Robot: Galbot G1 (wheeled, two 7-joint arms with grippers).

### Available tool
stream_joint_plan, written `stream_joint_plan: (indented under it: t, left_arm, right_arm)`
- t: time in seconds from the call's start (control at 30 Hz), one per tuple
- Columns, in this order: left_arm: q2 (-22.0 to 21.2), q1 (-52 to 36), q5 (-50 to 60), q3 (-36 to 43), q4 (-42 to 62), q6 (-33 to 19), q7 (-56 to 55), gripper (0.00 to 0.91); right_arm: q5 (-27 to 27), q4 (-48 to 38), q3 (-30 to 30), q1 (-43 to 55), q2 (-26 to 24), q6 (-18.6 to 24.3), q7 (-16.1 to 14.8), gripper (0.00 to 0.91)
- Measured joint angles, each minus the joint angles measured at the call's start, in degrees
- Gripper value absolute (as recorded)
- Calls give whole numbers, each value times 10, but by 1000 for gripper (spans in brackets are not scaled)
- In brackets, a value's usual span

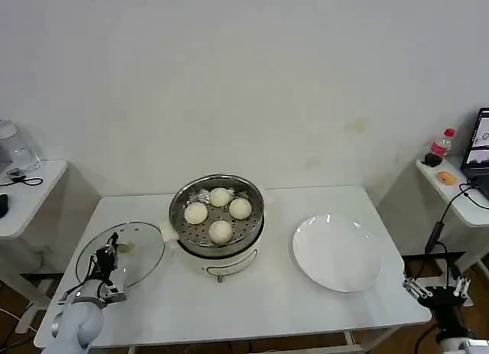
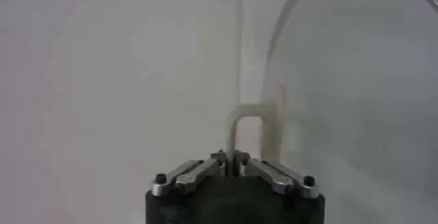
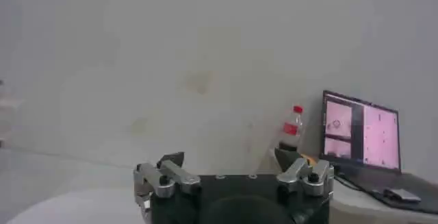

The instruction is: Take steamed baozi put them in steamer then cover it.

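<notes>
covering step: four steamed baozi (image 1: 219,213) sit in the steamer (image 1: 254,216)

left gripper (image 1: 111,243) is clenched on the handle of the cover (image 1: 145,251), which lies beside the steamer; right gripper (image 1: 436,287) waits released at the table's edge; next, lift the cover and centre it.

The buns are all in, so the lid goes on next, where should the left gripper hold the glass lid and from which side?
By its whitish bar handle, from the side, with the gripper nearly level. The cover lies flat on the table, its rim flush, and the bar is its only raised part. The left gripper is closed on it.
</notes>
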Motion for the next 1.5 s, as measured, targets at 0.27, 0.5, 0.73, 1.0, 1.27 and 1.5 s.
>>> stream_joint_plan:
  t: [0.27,0.5,0.73,1.0,1.27,1.5]
  left_arm:
    - [2,21,6,-34,-76,36,2,0]
    - [17,30,-1,-56,-159,77,33,0]
    - [37,28,-5,-36,-235,113,56,0]
    - [37,0,13,30,-278,157,94,0]
    - [2,-44,64,98,-288,208,155,0]
    - [-71,-86,119,122,-278,241,198,0]
  right_arm:
    - [-7,4,-12,2,0,-1,-3,907]
    - [-12,5,-23,3,-4,-1,-5,907]
    - [-21,2,-38,12,0,-2,-5,907]
    - [-33,4,-56,23,11,-7,-5,907]
    - [-50,-3,-73,34,27,-11,-4,907]
    - [-62,-10,-83,42,32,-13,-3,907]
